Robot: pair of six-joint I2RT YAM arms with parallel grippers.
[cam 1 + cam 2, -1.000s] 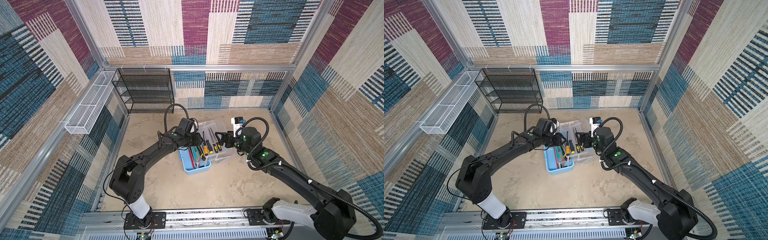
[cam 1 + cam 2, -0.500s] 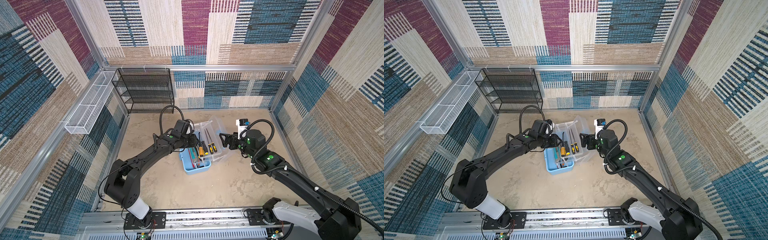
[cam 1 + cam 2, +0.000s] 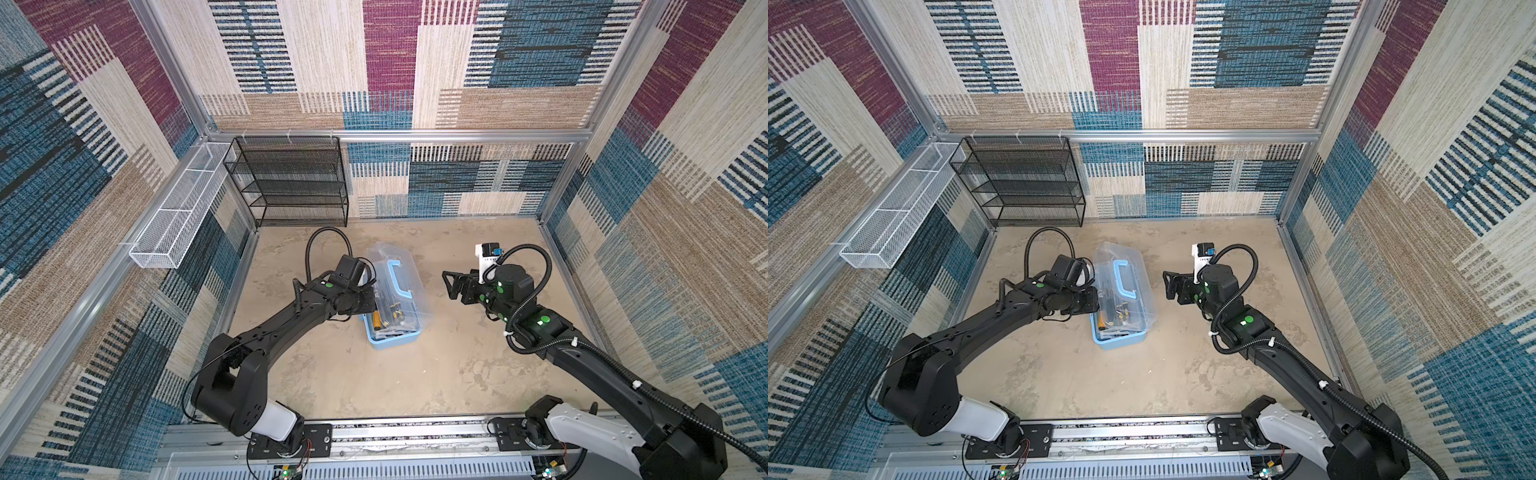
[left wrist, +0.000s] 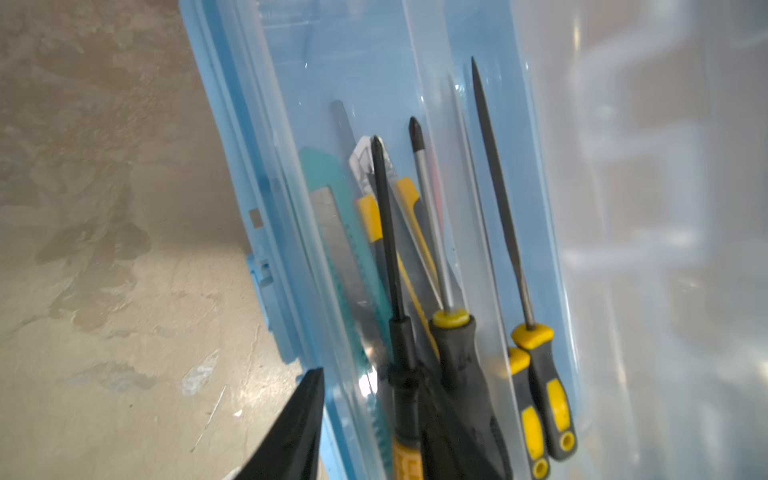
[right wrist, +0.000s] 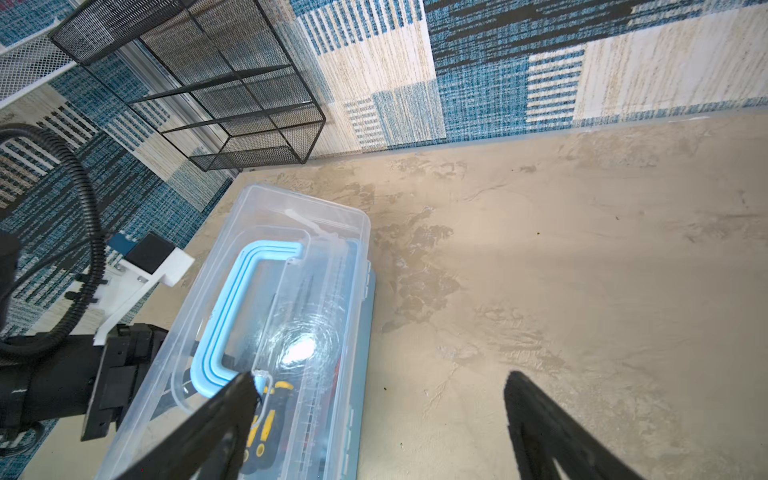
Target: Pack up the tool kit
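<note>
Compared with a second ago, the clear plastic lid (image 3: 409,301) is now hanging over the tools instead of lying open, and the right gripper (image 3: 448,286) is standing farther off to the right. Nearest us, the mottled beige desk (image 3: 415,374) is showing no loose tools. At mid-desk, the light blue plastic box (image 3: 392,340) is sitting with its near end uncovered and the lid tilting above it. The left gripper (image 3: 370,300) is reaching against the box's left side, and its jaws are standing partly open. The right gripper is holding its jaws wide apart on nothing, clear of the box. Farthest back, the black mesh shelf rack (image 3: 291,183) and the white wire basket (image 3: 174,224) are playing no part.

We are judging the packing nearly done: the tools are in, and the lid is waiting to be pressed flat and latched. The left wrist view is showing most clearly the black-and-yellow screwdrivers (image 4: 453,353) and the teal utility knife (image 4: 332,199) lying lengthwise inside. The right wrist view is giving the closest look at the lid's light blue handle (image 5: 218,316).
</note>
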